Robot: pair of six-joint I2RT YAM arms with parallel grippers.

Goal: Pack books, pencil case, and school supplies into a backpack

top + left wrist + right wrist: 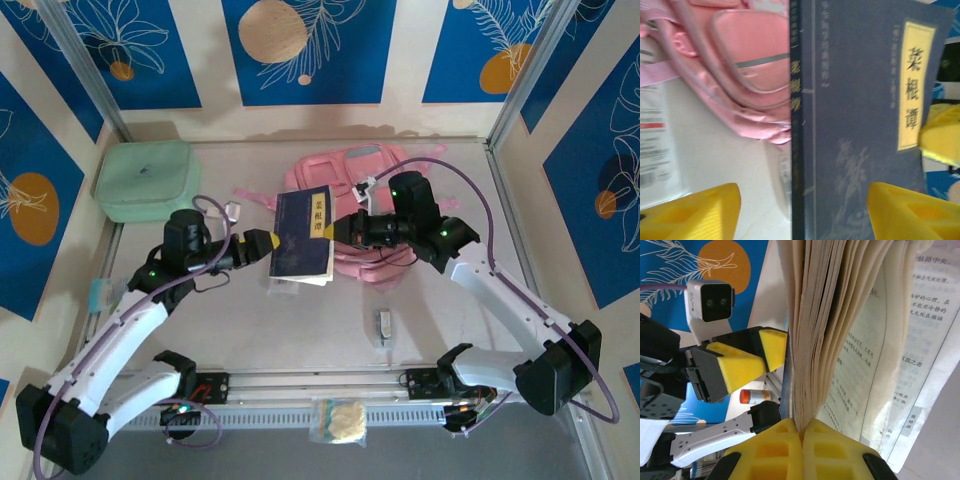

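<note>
At the near edge of the table, a clear packet [341, 420] of pale contents lay on the rail between the two arm bases. Just beyond it, right of centre, the tiny grey-white oblong item [382, 325] lay alone on the bare tabletop [450, 310]. A teal packet [97, 295] sat at the table's left border.

Farther in, both arms reached toward the middle, where the navy book [303, 235] was held with its cover and yellow title strip facing up. The right gripper [802, 429] had its yellow fingers pressed together on a sheaf of the book's pages, and the remaining leaves fanned loosely to either side. The left gripper [802, 195] met the book from the other side with its fingers spread wide. The spine stood between them and one finger overlapped the cover, with no pinch visible.

In the left wrist view, a flat white piece with red and dark print [655, 145] lay on the table just beside a pink strap.

Behind the book lay the pink backpack [335, 168], its near left part covered by the book in the overhead view. The mint-green case [147, 180] rested in the far left corner, well apart from the backpack.
</note>
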